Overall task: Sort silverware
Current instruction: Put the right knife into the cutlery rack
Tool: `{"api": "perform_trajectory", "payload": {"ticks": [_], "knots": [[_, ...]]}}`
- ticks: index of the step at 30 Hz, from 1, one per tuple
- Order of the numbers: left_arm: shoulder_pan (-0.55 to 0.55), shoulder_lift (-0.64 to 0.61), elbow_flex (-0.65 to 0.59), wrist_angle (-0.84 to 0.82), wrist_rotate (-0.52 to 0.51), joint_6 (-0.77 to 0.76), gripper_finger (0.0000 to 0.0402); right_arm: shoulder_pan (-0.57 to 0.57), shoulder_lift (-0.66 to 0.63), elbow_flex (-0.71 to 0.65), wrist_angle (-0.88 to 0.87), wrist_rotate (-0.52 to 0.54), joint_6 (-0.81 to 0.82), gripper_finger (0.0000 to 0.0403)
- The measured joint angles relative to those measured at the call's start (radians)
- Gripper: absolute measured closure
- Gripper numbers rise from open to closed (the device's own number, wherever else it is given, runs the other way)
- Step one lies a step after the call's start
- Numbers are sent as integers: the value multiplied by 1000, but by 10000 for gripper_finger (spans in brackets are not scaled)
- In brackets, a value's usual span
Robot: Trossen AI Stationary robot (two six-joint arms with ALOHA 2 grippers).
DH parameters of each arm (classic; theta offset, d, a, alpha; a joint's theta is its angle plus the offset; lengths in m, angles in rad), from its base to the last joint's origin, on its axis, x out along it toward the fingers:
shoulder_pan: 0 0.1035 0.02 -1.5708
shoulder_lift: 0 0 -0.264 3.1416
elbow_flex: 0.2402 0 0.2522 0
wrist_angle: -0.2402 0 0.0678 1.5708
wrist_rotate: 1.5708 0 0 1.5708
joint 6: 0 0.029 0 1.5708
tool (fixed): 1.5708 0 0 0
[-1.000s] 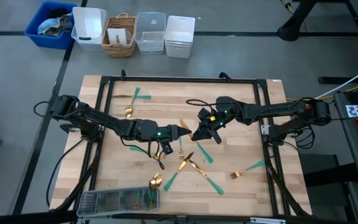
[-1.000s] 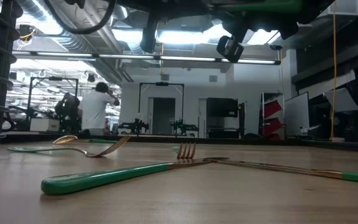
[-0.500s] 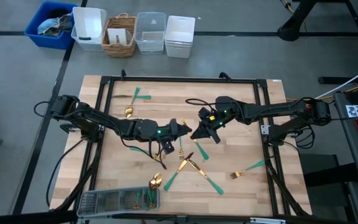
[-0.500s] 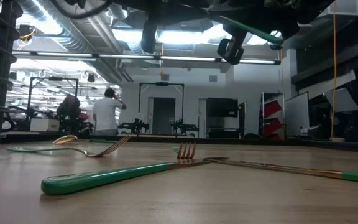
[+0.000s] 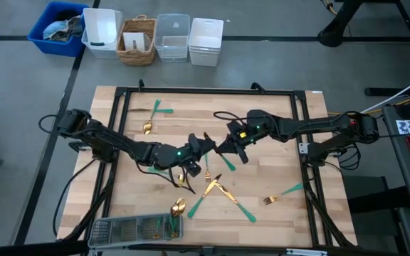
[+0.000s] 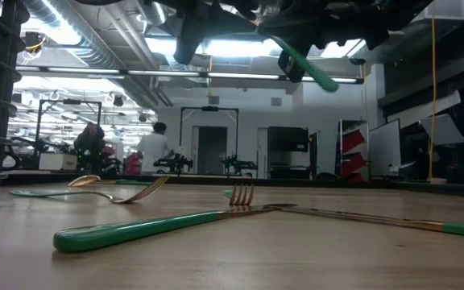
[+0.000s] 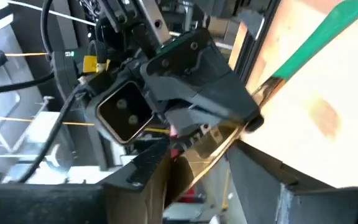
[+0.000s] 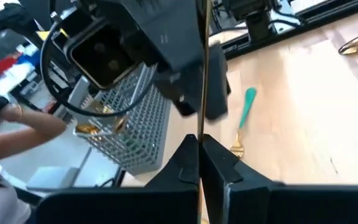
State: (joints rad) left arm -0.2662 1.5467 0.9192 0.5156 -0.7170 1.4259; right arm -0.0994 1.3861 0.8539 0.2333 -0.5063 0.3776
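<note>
Above the worktop's [image 5: 276, 121] middle, your right claw [image 5: 223, 148] is clamped on a teal-handled knife [image 5: 228, 162], held off the wood. Your left claw [image 5: 203, 142], just beside it, stands wide. Other silverware [image 5: 216, 190] lies scattered below.

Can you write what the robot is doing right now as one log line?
stage: mid-air handover | right gripper: shut on teal-handled utensil | left gripper: open beside it | other silverware: on table

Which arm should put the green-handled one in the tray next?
Left. The right gripper is shut on the teal-handled utensil in mid-air; the left gripper beside it stands open.
</note>
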Motion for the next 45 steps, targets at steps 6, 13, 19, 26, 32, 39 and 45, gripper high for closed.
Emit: {"api": "perform_trajectory", "payload": {"ticks": [6,13,19,26,32,39,45], "knots": [[-33,-3,1,2,-101,150,247,-6,0,-2,-15,-34,2,401],[-65,-3,1,1,-244,63,247,-7,0,-2,-28,-1,-28,401],[-94,-3,1,-5,-389,-69,247,-14,0,-2,-28,71,-126,401],[-106,-2,1,-5,-481,-331,247,-27,0,-2,-25,155,-232,401],[-52,-2,1,-4,-415,-753,247,-25,0,-2,-26,227,-345,401],[-1,-2,1,-11,-371,-1052,247,-25,0,-2,-30,237,-472,401],[-3,-2,0,-24,-273,-1139,247,-24,-2,-2,-60,312,-610,402]]}}
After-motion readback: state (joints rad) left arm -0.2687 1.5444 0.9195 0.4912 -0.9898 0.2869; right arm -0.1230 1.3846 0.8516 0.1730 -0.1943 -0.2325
